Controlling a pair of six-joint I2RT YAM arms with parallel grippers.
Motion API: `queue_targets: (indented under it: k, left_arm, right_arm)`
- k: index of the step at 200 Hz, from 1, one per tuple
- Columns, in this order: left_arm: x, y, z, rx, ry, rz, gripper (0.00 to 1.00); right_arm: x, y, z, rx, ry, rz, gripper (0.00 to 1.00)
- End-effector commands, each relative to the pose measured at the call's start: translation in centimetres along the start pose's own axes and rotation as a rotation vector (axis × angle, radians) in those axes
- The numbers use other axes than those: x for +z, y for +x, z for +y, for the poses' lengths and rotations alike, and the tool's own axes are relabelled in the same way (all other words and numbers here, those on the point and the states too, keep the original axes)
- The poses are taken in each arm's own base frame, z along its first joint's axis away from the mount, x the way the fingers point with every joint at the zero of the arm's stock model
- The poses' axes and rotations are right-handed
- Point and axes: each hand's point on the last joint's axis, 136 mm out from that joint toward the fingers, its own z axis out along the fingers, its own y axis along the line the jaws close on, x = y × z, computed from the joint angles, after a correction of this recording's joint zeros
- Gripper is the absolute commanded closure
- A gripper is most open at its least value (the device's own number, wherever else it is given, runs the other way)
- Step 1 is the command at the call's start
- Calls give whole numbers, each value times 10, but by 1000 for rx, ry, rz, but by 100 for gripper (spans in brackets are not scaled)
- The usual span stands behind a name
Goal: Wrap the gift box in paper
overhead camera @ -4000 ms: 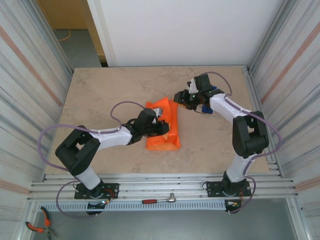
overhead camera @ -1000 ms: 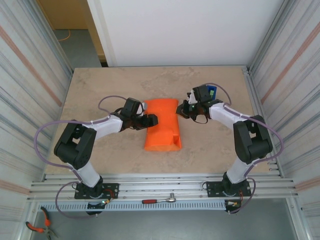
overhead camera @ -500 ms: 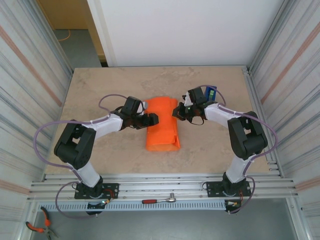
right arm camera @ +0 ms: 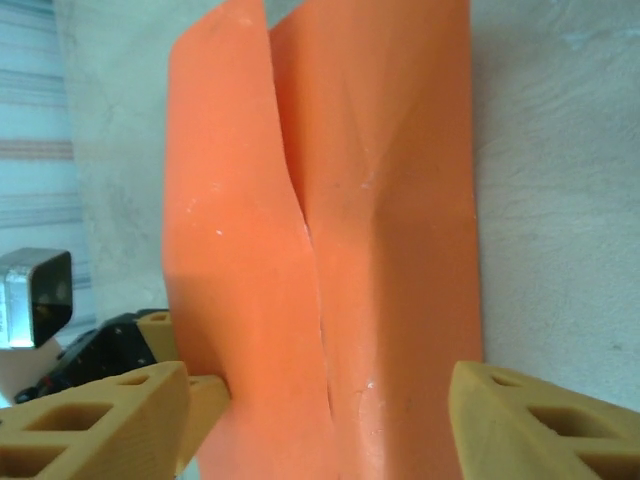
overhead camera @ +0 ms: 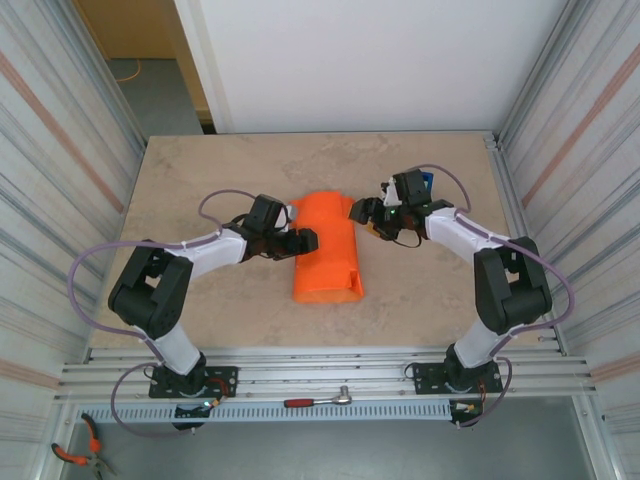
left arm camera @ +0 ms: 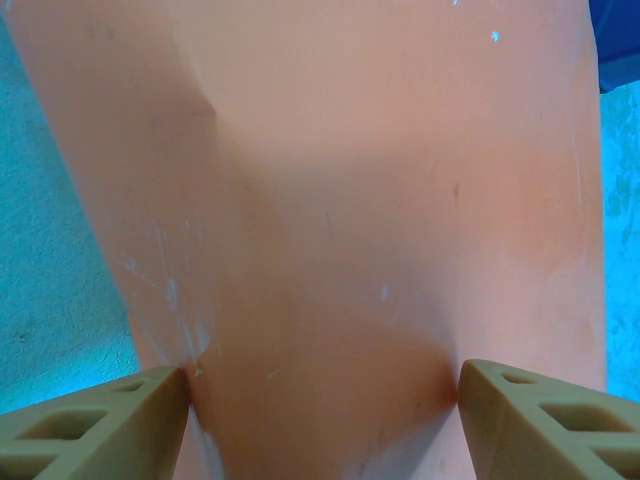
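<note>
Top external view is showing the paper (overhead camera: 325, 250) lying folded into a long orange bundle in the middle of the table (overhead camera: 200, 170), its length running from near to far (the gift box is hidden, so its place cannot be told). The left gripper (overhead camera: 303, 240) is reaching in from the left and meeting the bundle's left edge about halfway along. In the left wrist view its fingertips (left arm camera: 110, 415) are standing spread wide, both touching the orange surface that is bulging up between them. The right gripper (overhead camera: 361, 214) is hanging just beside the bundle's far right corner, and a blue tape dispenser (overhead camera: 426, 181) is sitting just behind that wrist. In the right wrist view its fingers (right arm camera: 100, 415) are also standing wide apart with nothing clamped, looking along the paper, where one flap is overlapping the other down a lengthwise seam. The left arm's tan finger (right arm camera: 165, 325) is showing against the paper's left side there.
</note>
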Motion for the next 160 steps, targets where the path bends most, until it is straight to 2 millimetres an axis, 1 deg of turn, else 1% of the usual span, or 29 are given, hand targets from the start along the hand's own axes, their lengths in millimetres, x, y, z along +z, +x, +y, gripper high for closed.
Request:
queue_targets:
  k: [1, 15, 31, 56, 66, 82, 99, 118, 138, 160]
  left_arm:
    - [4, 5, 4, 15, -13, 11, 28]
    - [4, 5, 4, 15, -13, 12, 28]
    - [4, 5, 4, 12, -14, 13, 28]
    - [3, 3, 0, 16, -4, 12, 28]
    - [1, 1, -3, 18, 6, 12, 27]
    - [-7, -7, -9, 23, 38, 3, 26]
    - [-23, -24, -13, 15, 91, -26, 23]
    - [-41, -41, -7, -4, 120, -60, 21]
    - [-52, -48, 1, -19, 128, -75, 20]
    - [-50, -47, 6, -10, 128, -65, 20]
  right_arm:
    - [14, 14, -9, -1, 37, 49, 22]
    - [22, 19, -6, -19, 49, 68, 17]
    - [34, 25, -4, -37, 69, 94, 16]
    - [52, 35, -13, -37, 115, 128, 16]
    - [55, 37, -18, -29, 125, 130, 19]
    - [56, 39, -23, -19, 129, 126, 29]
    - [56, 43, -26, -11, 129, 126, 38]
    - [56, 45, -27, -8, 122, 128, 47]
    - [58, 46, -28, -5, 120, 128, 50]
    - [60, 48, -30, 2, 121, 132, 51]
